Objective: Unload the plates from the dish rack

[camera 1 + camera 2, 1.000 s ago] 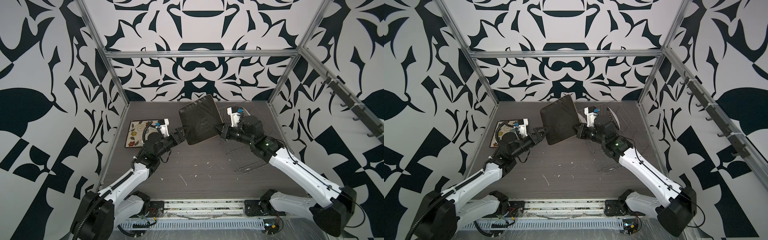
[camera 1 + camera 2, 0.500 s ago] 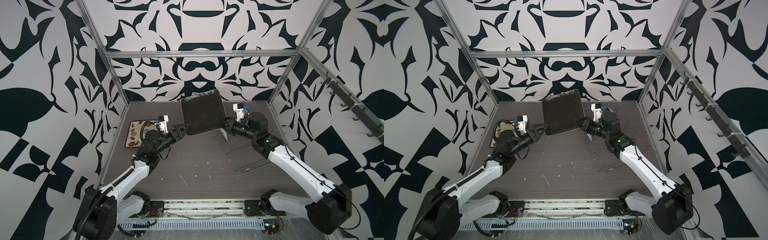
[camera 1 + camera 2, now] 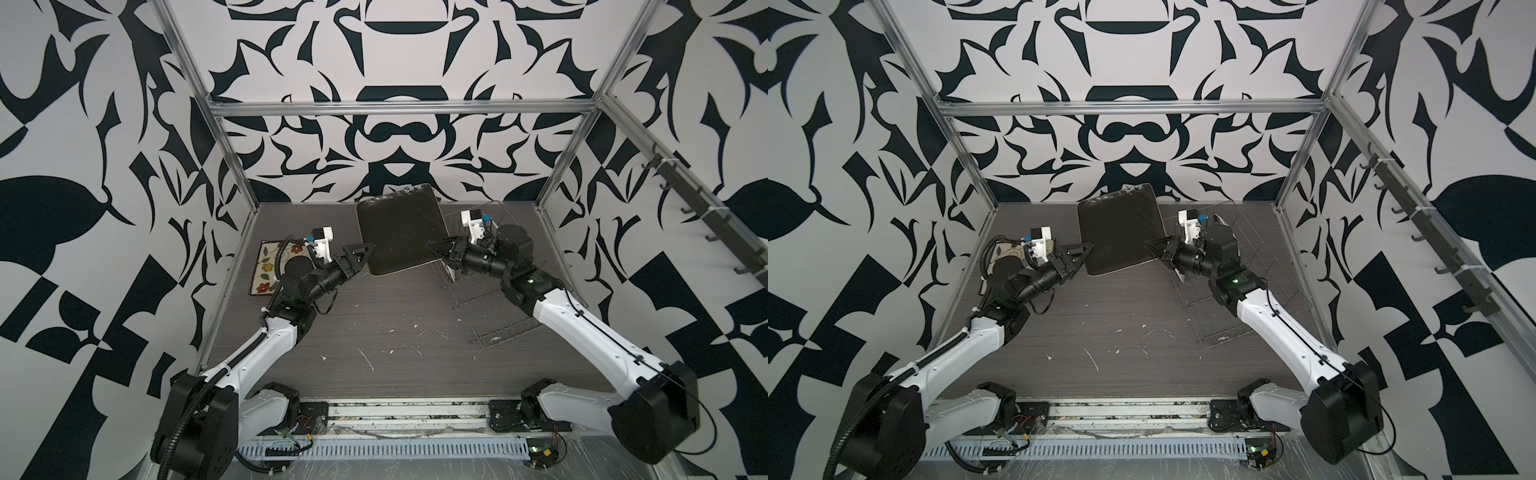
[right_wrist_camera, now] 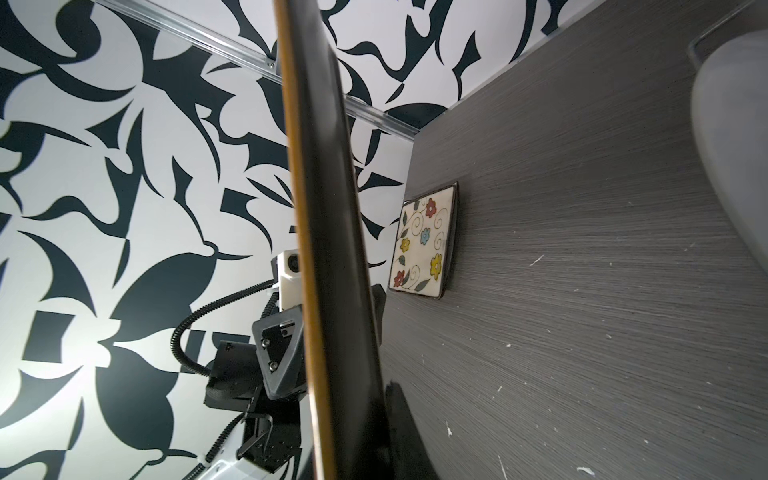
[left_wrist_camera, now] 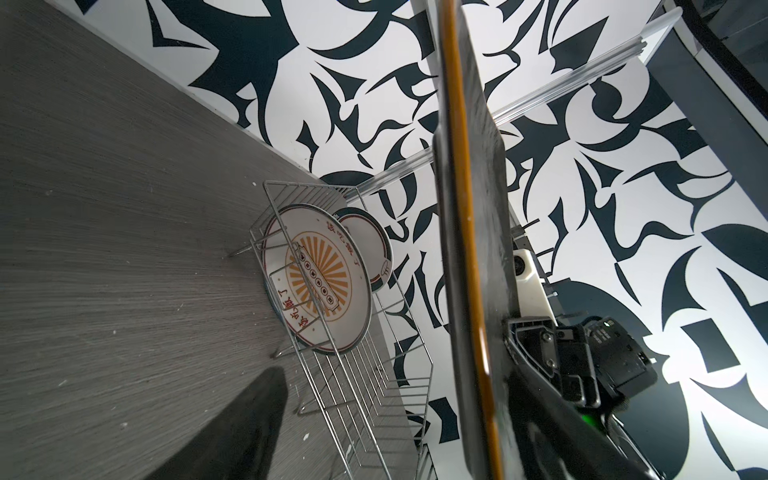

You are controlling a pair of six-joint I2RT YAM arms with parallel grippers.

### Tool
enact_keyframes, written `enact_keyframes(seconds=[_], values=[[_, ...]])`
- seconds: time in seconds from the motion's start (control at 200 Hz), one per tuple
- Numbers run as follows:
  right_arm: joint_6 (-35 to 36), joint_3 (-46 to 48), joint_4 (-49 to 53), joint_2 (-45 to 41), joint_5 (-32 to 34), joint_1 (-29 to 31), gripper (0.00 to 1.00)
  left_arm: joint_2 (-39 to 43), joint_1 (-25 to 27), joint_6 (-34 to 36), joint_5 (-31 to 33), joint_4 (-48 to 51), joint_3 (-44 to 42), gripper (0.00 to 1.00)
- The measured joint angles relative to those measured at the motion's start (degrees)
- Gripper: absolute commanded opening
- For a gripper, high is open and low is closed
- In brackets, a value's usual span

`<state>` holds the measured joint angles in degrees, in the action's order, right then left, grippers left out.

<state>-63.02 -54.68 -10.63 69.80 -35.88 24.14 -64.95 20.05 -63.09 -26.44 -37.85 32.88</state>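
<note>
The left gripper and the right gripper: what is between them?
The black square plate, raised above the table, as both top views show. The right gripper clamps one edge; the left gripper straddles the opposite edge, open.

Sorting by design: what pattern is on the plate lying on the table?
The plate is cream with coloured flowers; right wrist view.

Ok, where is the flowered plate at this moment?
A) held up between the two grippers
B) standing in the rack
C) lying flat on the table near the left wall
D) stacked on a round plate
C: the flowered plate lies flat on the table by the left wall, well away from the rack, with nothing gripping it.
</note>
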Motion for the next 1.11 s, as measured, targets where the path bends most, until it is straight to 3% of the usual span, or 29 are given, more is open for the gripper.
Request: enact_keyframes(seconds=[0.24, 0.675, 1.105], values=[[-5.81, 1.33, -7.87, 4.31, -3.02, -0.46, 0.00, -0.37, -0.48, -1.18, -1.99, -1.38, 0.35, 0.72], [-3.87, 1.90, -6.27, 3.85, -4.48, -0.48, 0.00, -4.26, -1.77, -4.11, -5.44, -6.12, 0.94, 0.52], [-2.75, 2.80, -5.88, 2.78, -4.52, -0.50, 0.00, -7.30, -2.80, -6.14, -8.31, -8.68, 2.58, 0.46]])
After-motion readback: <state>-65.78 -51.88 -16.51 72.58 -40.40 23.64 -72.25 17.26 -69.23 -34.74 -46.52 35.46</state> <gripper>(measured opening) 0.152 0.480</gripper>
